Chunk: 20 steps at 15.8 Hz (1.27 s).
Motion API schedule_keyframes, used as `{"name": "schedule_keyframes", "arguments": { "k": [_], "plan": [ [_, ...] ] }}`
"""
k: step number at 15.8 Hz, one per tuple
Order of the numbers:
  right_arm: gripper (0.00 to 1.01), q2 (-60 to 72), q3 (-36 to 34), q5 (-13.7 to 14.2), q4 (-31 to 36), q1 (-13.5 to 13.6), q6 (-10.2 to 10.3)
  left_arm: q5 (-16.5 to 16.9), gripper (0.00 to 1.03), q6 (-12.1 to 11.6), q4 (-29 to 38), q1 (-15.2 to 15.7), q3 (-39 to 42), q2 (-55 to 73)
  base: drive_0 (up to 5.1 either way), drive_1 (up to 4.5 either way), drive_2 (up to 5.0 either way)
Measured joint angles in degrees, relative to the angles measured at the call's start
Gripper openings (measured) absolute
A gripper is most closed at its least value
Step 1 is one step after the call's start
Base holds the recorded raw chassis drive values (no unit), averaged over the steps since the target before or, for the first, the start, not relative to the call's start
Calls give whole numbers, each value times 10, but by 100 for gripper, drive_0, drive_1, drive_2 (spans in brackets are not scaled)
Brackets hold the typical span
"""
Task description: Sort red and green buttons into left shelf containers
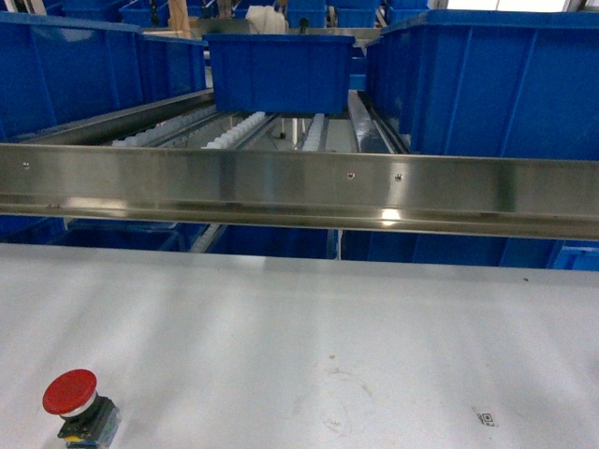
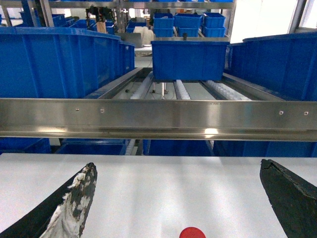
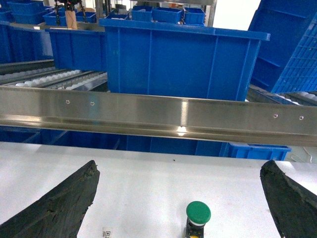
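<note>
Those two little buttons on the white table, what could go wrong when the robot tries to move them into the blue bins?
The red button sits close to the table's near edge, so a clumsy grab by the open left gripper might knock it off. A steel rail runs between table and blue bins; a low carry might hit it. The green button is top-heavy and might tip.

Light is bright and even across all three of my views, apparently from overhead. A small hot glare spot sits on the steel rail (image 1: 390, 216), repeated in both wrist views. The white table (image 1: 299, 327) reads slightly washed out, with faint soft shadows only. A window area (image 2: 262, 20) in my left wrist view is blown out to white. Head view is mildly soft; distant blue bins (image 1: 281, 70) lack crisp edges. My fingertips (image 3: 54, 203) render dark, nearly detail-free.
</note>
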<state>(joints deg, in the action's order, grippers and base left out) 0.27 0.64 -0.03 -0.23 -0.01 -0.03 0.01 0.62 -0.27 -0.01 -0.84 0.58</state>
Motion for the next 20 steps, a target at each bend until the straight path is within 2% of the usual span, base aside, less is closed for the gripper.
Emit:
{"name": "schedule_keyframes", "arguments": {
  "k": [20],
  "plan": [
    [98, 0, 0, 0, 0, 0, 0, 0, 98, 0, 0, 0, 0, 0, 0, 0, 0]
  ]
}}
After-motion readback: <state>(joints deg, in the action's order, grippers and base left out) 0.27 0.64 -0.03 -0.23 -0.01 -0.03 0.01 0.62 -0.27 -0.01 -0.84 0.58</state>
